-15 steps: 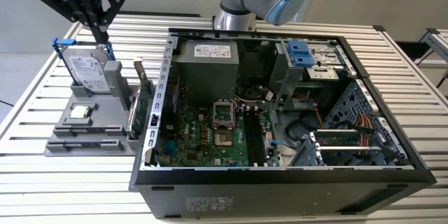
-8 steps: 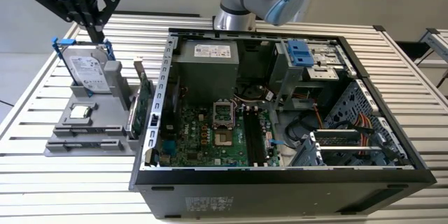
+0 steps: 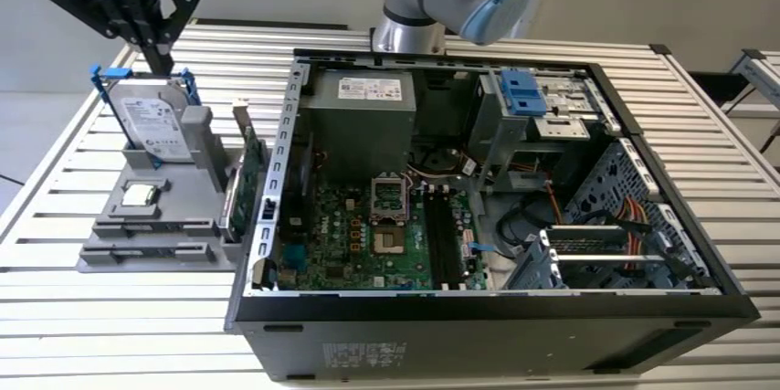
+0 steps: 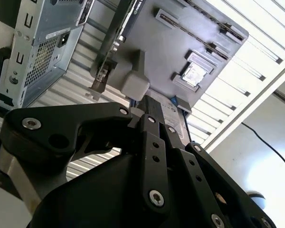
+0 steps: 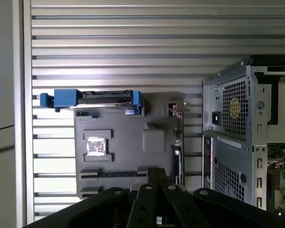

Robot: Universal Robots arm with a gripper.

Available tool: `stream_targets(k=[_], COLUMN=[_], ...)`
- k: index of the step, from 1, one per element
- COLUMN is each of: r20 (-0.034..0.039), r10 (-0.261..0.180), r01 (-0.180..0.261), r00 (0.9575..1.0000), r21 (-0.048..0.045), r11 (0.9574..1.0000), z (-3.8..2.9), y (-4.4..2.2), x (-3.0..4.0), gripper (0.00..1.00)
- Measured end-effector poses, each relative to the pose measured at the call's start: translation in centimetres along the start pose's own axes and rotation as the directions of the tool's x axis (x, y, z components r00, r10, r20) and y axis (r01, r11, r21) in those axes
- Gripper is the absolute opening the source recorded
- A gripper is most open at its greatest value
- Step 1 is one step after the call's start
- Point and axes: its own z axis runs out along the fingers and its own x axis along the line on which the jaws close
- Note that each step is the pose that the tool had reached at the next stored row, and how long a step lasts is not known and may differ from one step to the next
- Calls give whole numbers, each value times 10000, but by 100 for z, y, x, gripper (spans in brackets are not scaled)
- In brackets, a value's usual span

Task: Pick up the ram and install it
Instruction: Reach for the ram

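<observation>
First wrist view: ram in holder below tool.

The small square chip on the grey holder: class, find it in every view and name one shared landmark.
Exterior view: chip flat on the grey holder, by the foot of the upright hard drive.
First wrist view: chip between the hard drive and the holder's long slots.
Second wrist view: chip near those long slots.
Shared landmark: the green expansion card standing at the holder's edge.
</observation>
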Motion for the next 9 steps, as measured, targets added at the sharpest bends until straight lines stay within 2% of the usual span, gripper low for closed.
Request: stream_targets(k=[9], r20=[-15], r10=[-164], r01=[164], r00=[9999], r21=[-3], r11=[9999], z=[-1], y=[4], x=[80], gripper=[0])
